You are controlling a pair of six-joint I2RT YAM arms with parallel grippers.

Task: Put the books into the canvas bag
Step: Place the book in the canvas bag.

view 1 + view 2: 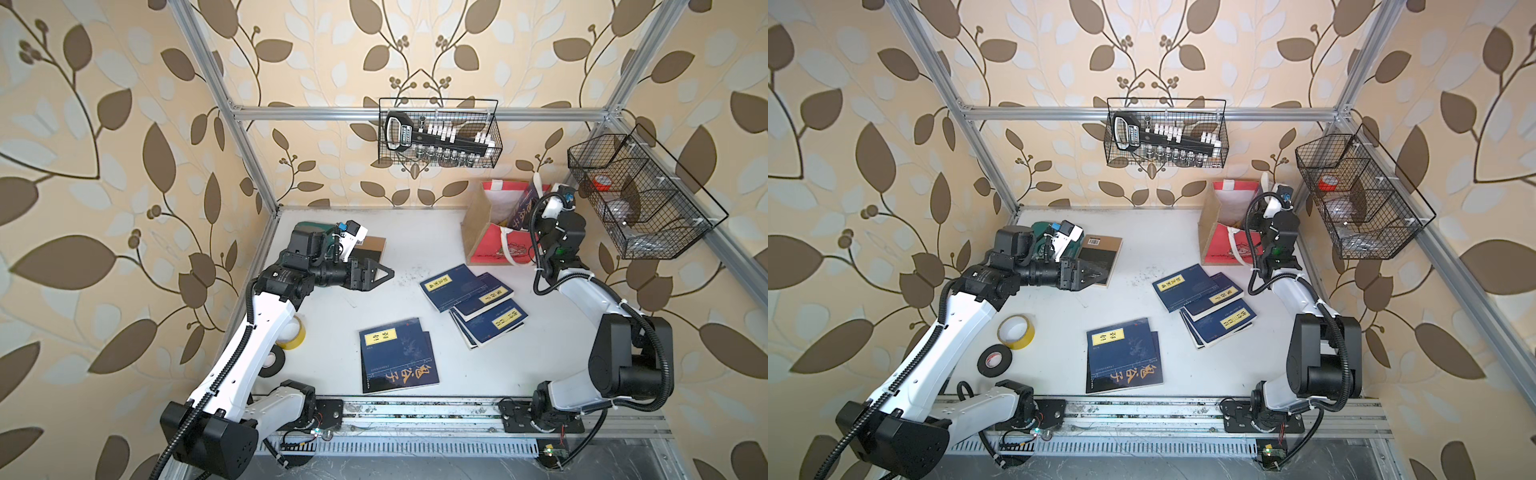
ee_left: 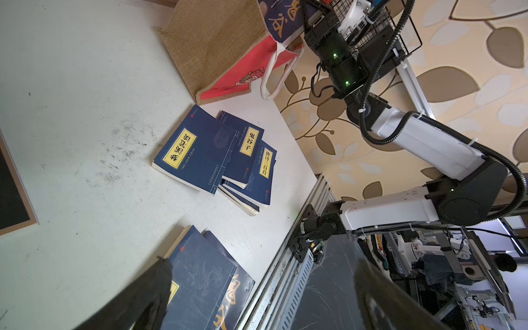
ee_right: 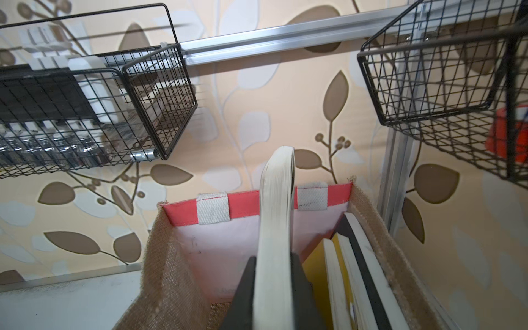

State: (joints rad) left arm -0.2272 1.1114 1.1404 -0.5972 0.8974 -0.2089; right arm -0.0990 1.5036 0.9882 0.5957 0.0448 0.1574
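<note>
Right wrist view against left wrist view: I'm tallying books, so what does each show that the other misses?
Only the right wrist view shows inside the bag: standing books against one side, and the held book edge-on in the right claw. Only the left wrist view shows books lying on the table: a fanned pile and a pair. Both show the bag and the held book.

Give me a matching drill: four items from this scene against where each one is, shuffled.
Items:
1. yellow tape roll
2. red tape roll
3. socket set
4. held book

Places:
A. back wire basket
B. upright at the canvas bag mouth
C. flat on the table
D. side wire basket

Pairs: 1-C, 2-D, 3-A, 4-B
</note>
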